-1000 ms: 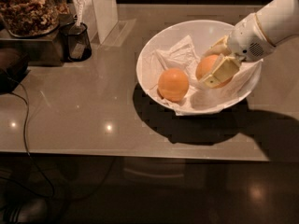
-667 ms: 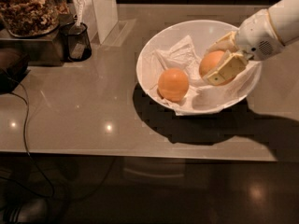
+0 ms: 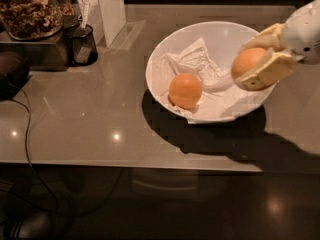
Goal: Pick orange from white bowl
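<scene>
The camera view looks down on a shiny brown table (image 3: 90, 119). A big white bowl (image 3: 225, 34) sits on it, a little right of the middle. Crumpled white paper (image 3: 197, 64) lies inside the bowl.

The gripper (image 3: 246, 64) comes in from the right edge, at the end of a white arm (image 3: 305, 29). Its two tan fingers (image 3: 267, 70) are closed around the orange (image 3: 247, 59), one finger above it and one below. The orange is over the right side of the bowl, close to the rim. It looks lifted up off the paper.

A second orange fruit (image 3: 185, 90) rests on the paper in the lower left part of the bowl. It is apart from the held one and looks a bit darker.

A dark shadow (image 3: 215, 134) falls on the table under the bowl and the arm.

At the top left stands a glass jar full of brown bits (image 3: 30, 9). Next to it is a small black mesh cup (image 3: 82, 45), and then a tall white box (image 3: 111, 9). A thin black cable (image 3: 25, 129) runs down the left side of the table.
</scene>
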Robot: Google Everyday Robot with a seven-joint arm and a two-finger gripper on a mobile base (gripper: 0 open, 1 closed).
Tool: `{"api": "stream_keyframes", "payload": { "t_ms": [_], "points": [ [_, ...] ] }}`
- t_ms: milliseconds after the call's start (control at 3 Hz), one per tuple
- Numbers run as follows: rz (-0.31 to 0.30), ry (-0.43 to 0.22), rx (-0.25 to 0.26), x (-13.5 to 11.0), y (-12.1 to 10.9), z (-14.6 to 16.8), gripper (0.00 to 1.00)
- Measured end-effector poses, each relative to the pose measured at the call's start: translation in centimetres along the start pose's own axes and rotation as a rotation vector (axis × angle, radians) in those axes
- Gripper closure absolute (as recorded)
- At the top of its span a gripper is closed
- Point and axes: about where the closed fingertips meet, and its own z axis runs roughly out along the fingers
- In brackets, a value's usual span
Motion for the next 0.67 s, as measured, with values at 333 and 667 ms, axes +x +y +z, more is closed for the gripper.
{"api": "stream_keyframes", "payload": {
  "t_ms": [333, 667],
  "points": [
    [0.021, 0.017, 0.054, -0.1, 1.3, -2.7, 1.00],
    [0.036, 0.031, 0.107, -0.4, 2.5, -4.9, 1.00]
  ]
}}
